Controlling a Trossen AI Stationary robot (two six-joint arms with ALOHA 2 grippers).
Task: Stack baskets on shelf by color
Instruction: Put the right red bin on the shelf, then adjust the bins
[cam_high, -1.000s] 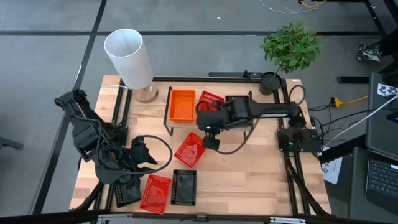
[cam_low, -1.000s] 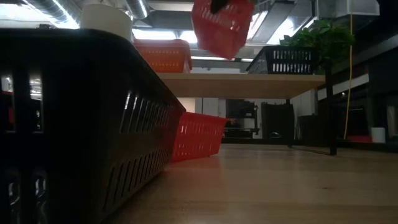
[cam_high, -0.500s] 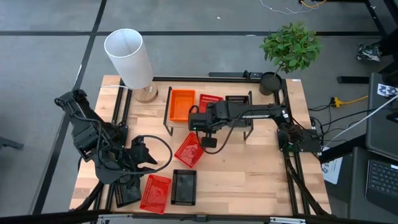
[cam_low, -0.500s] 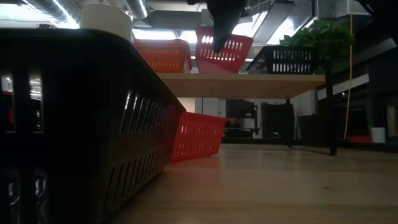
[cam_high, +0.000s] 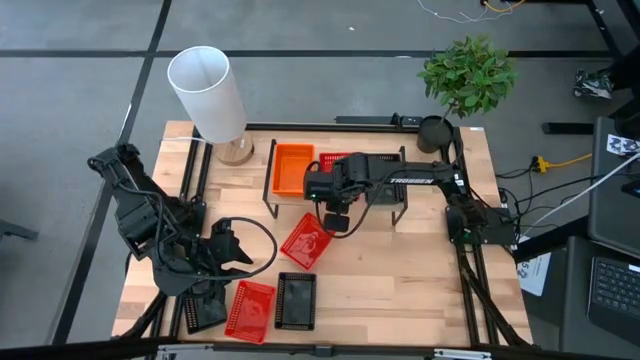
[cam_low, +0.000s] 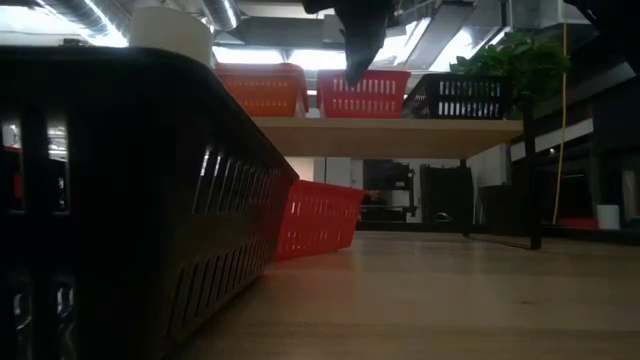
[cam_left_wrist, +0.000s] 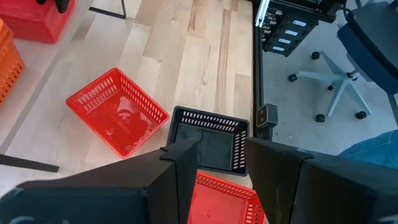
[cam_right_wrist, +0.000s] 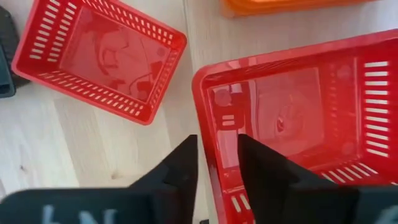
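On the shelf (cam_low: 400, 123) an orange basket (cam_high: 293, 168), a red basket (cam_high: 340, 160) and a black basket (cam_high: 385, 160) stand side by side on their bottoms. My right gripper (cam_high: 335, 195) is at the red basket's near end, opening around its wall. Another red basket (cam_high: 305, 240) lies on the table before the shelf. By the near edge sit a red basket (cam_high: 250, 308) and two black ones (cam_high: 296, 300) (cam_high: 205, 312). My left gripper (cam_left_wrist: 222, 155) hovers open over the table's near left part, touching nothing. My right gripper is letting go of the red basket at its near short wall (cam_right_wrist: 214, 140), close to a corner. One finger (cam_right_wrist: 186, 162) is outside the wall and the other (cam_right_wrist: 261, 165) inside. The fingers come from above, pointing down. The basket (cam_low: 362, 93) sits level on the shelf.
A white lamp (cam_high: 207, 90) stands at the far left corner and a potted plant (cam_high: 465, 75) at the far right. A black basket (cam_low: 120, 200) fills the low view's left. Bare wood lies right of the table's middle (cam_high: 400, 270).
My right gripper has moved toward the far edge and down over the shelf. The red basket, which hung tilted below it above the shelf, came down far end first and now rests level between the orange and black baskets.
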